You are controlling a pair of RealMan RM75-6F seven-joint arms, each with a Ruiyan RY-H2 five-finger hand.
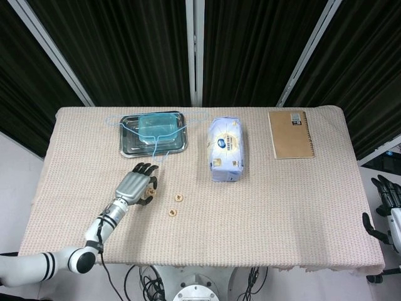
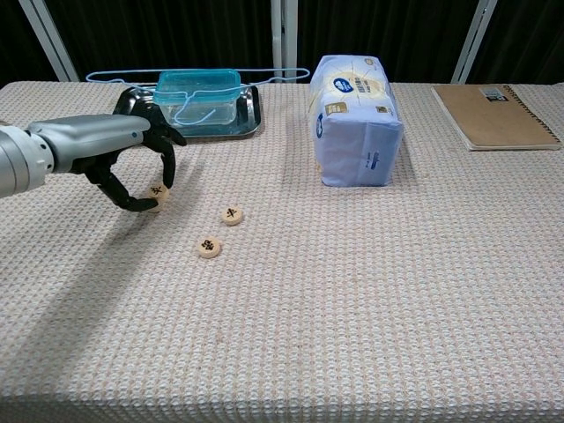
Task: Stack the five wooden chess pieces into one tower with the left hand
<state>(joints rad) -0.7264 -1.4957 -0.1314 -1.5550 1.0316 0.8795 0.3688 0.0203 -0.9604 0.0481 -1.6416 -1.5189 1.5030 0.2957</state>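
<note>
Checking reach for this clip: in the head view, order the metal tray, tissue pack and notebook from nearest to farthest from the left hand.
1. Metal tray, just beyond the left hand.
2. Tissue pack, mid-table.
3. Notebook, far right.

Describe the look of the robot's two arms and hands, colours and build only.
The left hand has a silver-grey metallic back and black fingers; its forearm is silver, joining a white arm with black bands, a thin dark cable running along it. The right hand, at the frame's edge, shows black fingers on a pale grey body.
</note>
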